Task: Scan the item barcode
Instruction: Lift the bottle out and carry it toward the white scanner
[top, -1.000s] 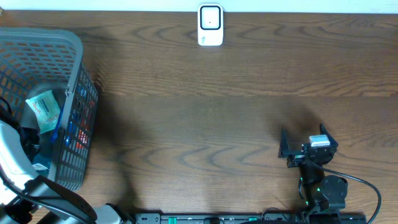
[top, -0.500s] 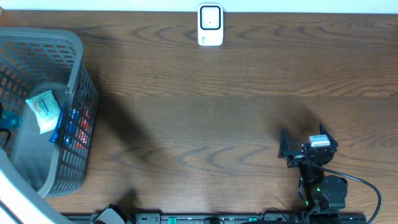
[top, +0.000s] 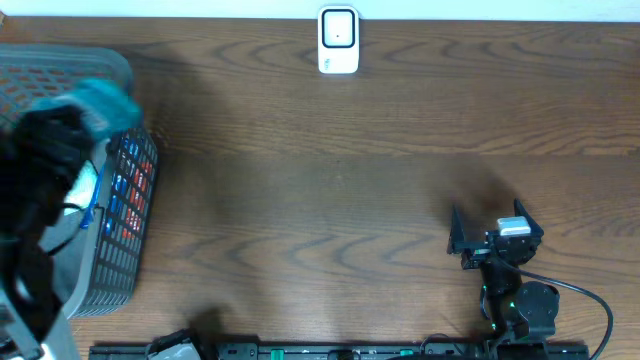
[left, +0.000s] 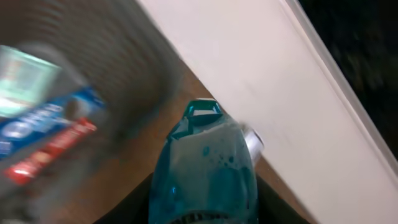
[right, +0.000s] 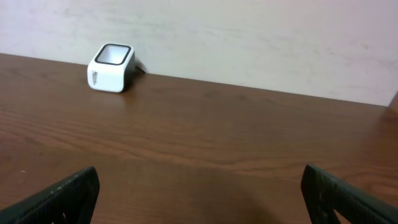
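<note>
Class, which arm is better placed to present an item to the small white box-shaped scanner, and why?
Left. The left claw holds a teal plastic pouch, raised over the grey plastic basket. The right claw stands open and empty near the table's front edge.

One basket (top: 128, 190), one scanner (top: 338, 40), one teal pouch (left: 205, 174), one toothpaste box (left: 46, 134); left tool (left: 202, 214), right tool (right: 200, 202): two.

Teal pouch (left: 202, 168), white scanner (top: 338, 40), grey basket (top: 125, 260)
</note>
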